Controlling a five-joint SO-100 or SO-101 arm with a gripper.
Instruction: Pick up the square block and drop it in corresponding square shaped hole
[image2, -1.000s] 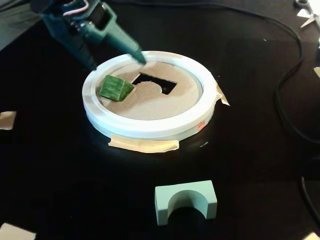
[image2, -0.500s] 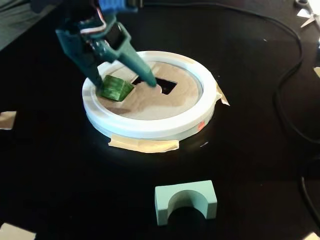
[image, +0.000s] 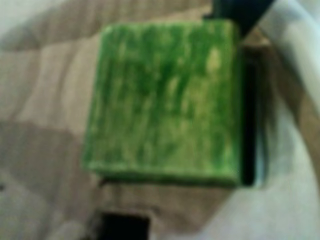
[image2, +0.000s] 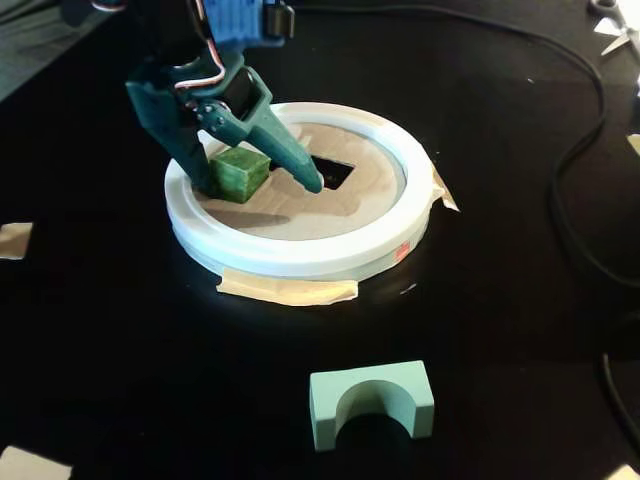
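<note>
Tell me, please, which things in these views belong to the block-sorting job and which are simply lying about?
Part of the job:
green square block
square hole
white ring tray
hand, fingers either side of the block

Lying about:
pale green arch block
black cable
tape scraps

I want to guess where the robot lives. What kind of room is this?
Probably a hobby or lab workbench, not a kitchen. A black table holds a taped-down white ring with a square hole, wooden blocks like the green cube between the arm's fingers, and loose cables.
</note>
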